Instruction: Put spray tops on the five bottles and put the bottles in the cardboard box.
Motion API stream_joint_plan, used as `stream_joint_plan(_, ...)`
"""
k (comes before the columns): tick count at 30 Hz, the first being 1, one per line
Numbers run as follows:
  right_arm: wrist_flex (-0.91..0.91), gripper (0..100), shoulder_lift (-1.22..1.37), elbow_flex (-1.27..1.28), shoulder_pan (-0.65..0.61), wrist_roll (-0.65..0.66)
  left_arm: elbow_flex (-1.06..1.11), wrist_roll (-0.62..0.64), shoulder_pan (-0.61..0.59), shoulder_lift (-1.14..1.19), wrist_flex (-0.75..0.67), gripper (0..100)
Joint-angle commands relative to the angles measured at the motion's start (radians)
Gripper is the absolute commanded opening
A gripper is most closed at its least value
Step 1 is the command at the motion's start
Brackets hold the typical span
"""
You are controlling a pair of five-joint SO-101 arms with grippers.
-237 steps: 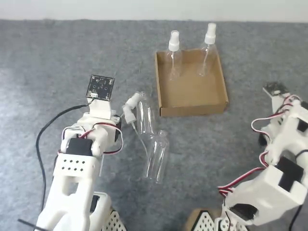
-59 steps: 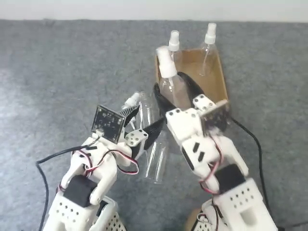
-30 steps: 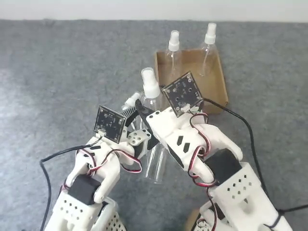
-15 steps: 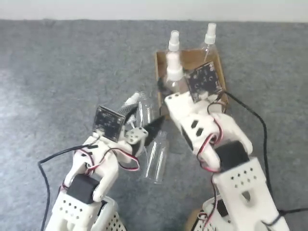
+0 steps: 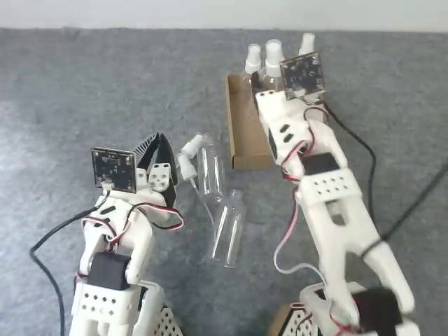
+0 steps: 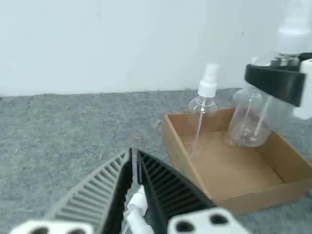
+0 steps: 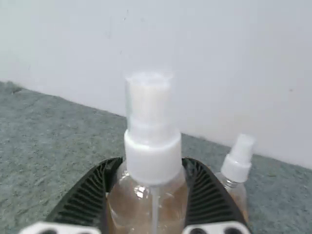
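Bottle w/ spray top (image 7: 150, 146) is upright, clamped at the neck btwn the right gripper (image 7: 152, 168) fingers, one finger on each side. It hangs above the cardboard box (image 5: 245, 133), toward the far wall. Its base is clear of the box floor.

Box contents: 2 more capped bottles, both upright along the far wall.
- One (image 5: 252, 59) at the far corner nearest the left arm, just beside the held bottle.
- Other (image 5: 306, 43) at the opposite far corner, on the other side of the held one.

So 2 capped bottles stand in a row at the back. Near part of the box floor that shows is bare cardboard. The right arm lies over much of the box, so the rest of the floor is hidden.

Outside the box, on grey carpet (image 5: 105, 77): 2 uncapped clear bottles lie on their sides.
- One (image 5: 211, 171) is near the box's front corner.
- 2nd (image 5: 229, 227) is nearer the arm bases, its neck close to the 1st bottle's base.

2 loose spray tops (image 5: 190, 148) (image 5: 186, 168) lie just beside the 1st bottle, on its left-arm side, w/ dip tubes trailing.

Left gripper (image 5: 158, 145) is near those tops, raised off the carpet. Its fingers are pressed together w/ only a sliver btwn them, holding nothing.
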Motion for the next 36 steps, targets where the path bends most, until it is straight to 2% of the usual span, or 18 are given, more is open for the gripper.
stream_joint_plan(1,-0.139,0.6,0.116,-0.077,-0.015,0.008,-0.004,0.011,-0.005,-0.011,-0.031,1)
stream_joint_plan(8,-0.311,0.6,0.314,-0.077,-0.016,0.003,-0.004,0.011,-0.005,-0.011,-0.035,1)
stream_joint_plan(12,-0.389,0.6,0.392,-0.080,-0.019,-0.080,-0.004,0.011,-0.003,-0.011,-0.035,1)
stream_joint_plan(36,-0.397,0.6,0.507,-0.077,-0.045,-0.092,-0.007,0.011,-0.003,-0.011,-0.037,1)
